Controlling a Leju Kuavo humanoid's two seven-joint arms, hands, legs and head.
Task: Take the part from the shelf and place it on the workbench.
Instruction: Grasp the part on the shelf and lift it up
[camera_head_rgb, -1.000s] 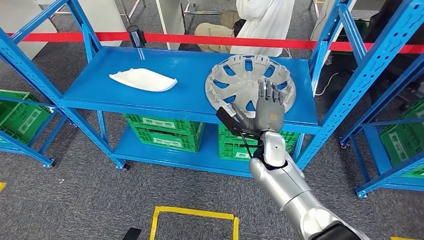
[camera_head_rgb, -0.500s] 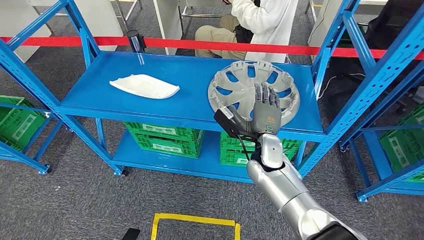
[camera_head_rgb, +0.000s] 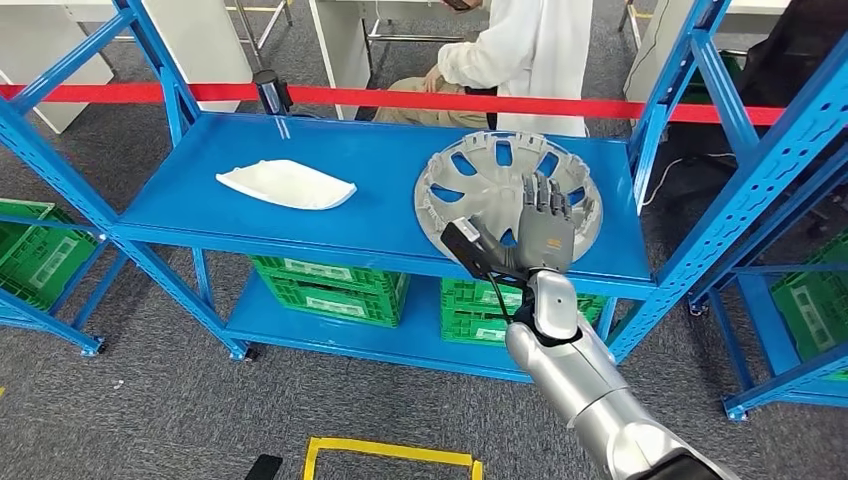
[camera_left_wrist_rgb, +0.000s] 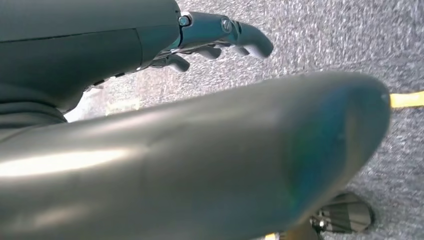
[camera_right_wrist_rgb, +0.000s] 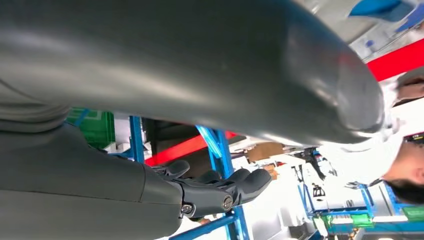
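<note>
The right hand (camera_head_rgb: 541, 232), fingers apart and holding nothing, hovers over the round silver-grey plastic wheel cover (camera_head_rgb: 500, 180) on the blue metal shelf (camera_head_rgb: 330, 215); the left hand (camera_left_wrist_rgb: 215, 37) hangs with fingers loosely apart.

**Surroundings of the blue rack**

A red barrier tape (camera_head_rgb: 400, 98) is stretched behind the rack, and a small dark cylindrical object (camera_head_rgb: 270, 88) is seen at the back edge of the upper level. Green plastic crates (camera_head_rgb: 330, 278) are stored on the lower level, and more green crates (camera_head_rgb: 25, 250) are seen on the neighbouring rack. A person in a white coat (camera_head_rgb: 530, 55) is seated behind the tape. Yellow floor tape (camera_head_rgb: 390, 452) is laid on the grey carpet (camera_head_rgb: 150, 400).
</note>
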